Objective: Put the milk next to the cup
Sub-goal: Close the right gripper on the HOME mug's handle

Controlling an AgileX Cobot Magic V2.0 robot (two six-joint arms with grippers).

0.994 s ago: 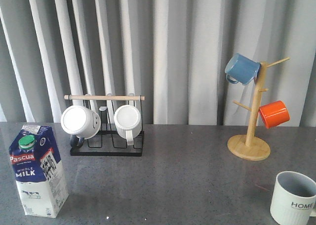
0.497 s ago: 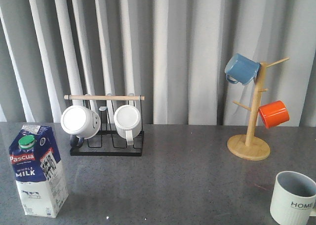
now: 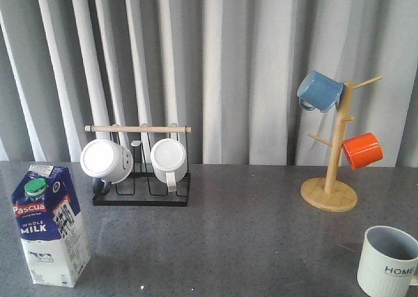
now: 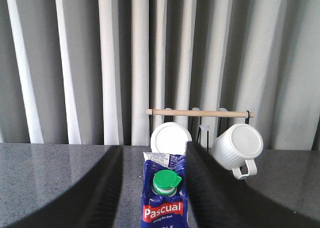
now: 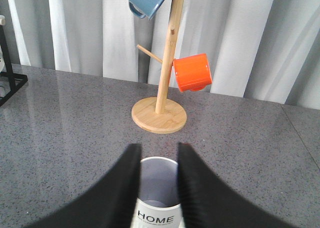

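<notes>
The milk (image 3: 51, 225), a blue-and-white carton with a green cap, stands upright at the table's front left. In the left wrist view the milk (image 4: 162, 198) sits between the fingers of my left gripper (image 4: 154, 148), which is open; the far finger looks close to the carton, the other stands apart. The cup (image 3: 386, 261), a pale ribbed mug marked "HOME", stands at the front right. In the right wrist view the cup (image 5: 157, 198) lies between the fingers of my open right gripper (image 5: 159, 147). Neither gripper shows in the front view.
A black wire rack (image 3: 140, 196) with a wooden bar holds two white mugs (image 3: 106, 160) at the back left. A wooden mug tree (image 3: 330, 192) at the back right carries a blue mug (image 3: 320, 91) and an orange mug (image 3: 362, 150). Curtains hang behind the table.
</notes>
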